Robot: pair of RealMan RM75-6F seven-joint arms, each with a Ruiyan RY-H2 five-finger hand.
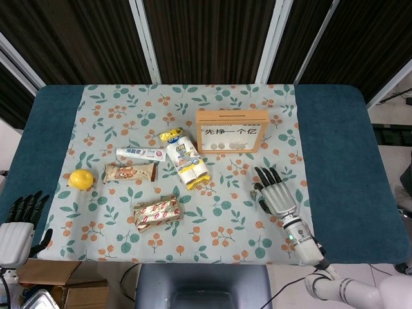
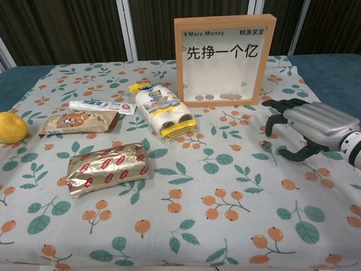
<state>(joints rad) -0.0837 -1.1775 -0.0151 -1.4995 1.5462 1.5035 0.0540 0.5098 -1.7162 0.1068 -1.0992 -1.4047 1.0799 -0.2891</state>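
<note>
Your right hand [image 2: 307, 127] has a silver-grey metal back, black fingers [image 1: 264, 176], white wrist cuff with a small green light; your left hand [image 1: 16, 225] looks the same, silver back, black fingers
</note>
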